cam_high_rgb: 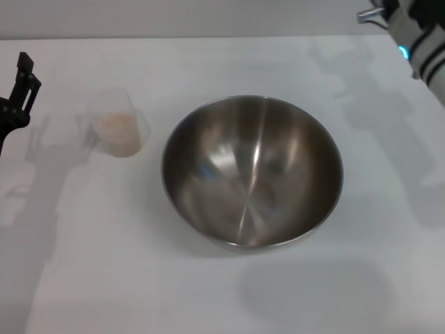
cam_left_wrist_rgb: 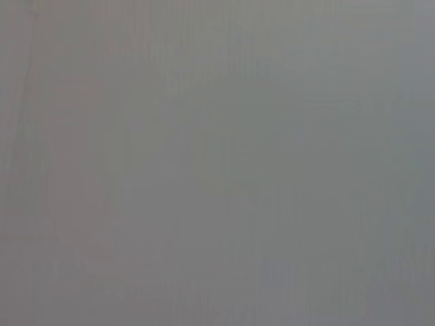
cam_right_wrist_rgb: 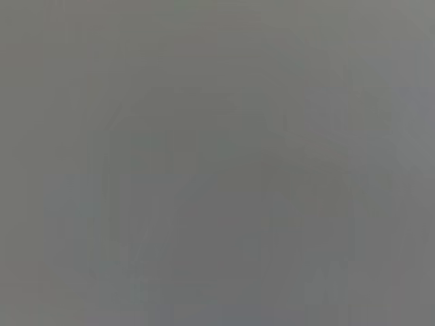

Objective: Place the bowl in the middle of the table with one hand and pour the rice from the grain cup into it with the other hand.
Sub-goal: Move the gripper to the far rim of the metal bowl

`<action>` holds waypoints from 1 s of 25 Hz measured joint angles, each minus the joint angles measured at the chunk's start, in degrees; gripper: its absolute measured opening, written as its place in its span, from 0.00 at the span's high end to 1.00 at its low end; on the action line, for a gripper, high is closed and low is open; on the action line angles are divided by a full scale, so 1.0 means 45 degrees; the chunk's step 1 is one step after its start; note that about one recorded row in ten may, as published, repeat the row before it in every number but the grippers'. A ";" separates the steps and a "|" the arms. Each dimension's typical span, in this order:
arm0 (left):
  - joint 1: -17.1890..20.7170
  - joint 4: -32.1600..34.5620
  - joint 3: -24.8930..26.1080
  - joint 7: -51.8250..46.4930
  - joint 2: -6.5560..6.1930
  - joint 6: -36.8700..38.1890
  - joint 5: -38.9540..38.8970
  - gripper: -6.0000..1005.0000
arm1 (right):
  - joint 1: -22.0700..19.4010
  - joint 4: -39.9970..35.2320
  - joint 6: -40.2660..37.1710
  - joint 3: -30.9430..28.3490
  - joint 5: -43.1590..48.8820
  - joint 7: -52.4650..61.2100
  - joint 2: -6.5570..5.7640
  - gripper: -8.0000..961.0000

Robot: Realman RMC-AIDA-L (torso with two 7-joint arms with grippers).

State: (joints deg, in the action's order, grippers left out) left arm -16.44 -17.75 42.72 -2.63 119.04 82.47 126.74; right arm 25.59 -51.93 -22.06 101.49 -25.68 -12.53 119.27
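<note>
The bowl (cam_high_rgb: 252, 172) sits upright near the middle of the white surface (cam_high_rgb: 222, 299), and nothing lies inside it. The cup (cam_high_rgb: 117, 122) stands upright on the same surface, to the bowl's left and slightly farther from the robot, close to it but apart from it. The rice (cam_high_rgb: 115, 126) shows as a pale mass in the cup's lower part.

The left gripper (cam_high_rgb: 15, 97) is at the left edge of the head view, well apart from the cup. Only part of its dark frame shows, so I cannot tell whether its fingers are wide or narrow; they hold nothing. The right arm (cam_high_rgb: 417, 31) is moving at the far right corner, and its fingers are out of sight. Both wrist views are blank grey and add nothing.

The placing looks done; the pour looks not yet begun.

The main risk is the cup itself. It is clear and faint against the white surface, so an approach could misjudge its wall and knock it over, spilling rice short of the bowl. It also looks light and thin, so a hard squeeze might buckle it and a loose one let it slip when tilted. A pour begun before the lip is over the bowl's rim would scatter grains. A bump on the rim could slide the bowl off centre.
</note>
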 joint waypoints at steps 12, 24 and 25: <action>-0.0015 0.0010 0.0189 -0.0001 -0.0027 0.0184 0.0000 0.17 | 0.1074 -0.7137 1.6398 -0.2896 -0.0442 0.0002 -0.0098 0.19; -0.0020 0.0119 0.0346 -0.0001 -0.0041 0.0199 -0.0001 0.17 | 0.3825 -0.6323 2.4715 -0.5927 -0.0949 -0.1179 -0.0194 0.19; -0.0020 0.0119 0.0350 -0.0001 -0.0042 0.0200 0.0000 0.17 | 0.3825 -0.6323 2.4715 -0.5927 -0.0949 -0.1179 -0.0194 0.19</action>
State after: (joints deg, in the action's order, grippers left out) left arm -16.52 -17.21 44.29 -2.64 118.85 83.37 126.74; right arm 42.80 -80.38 89.16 74.82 -29.95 -17.83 118.39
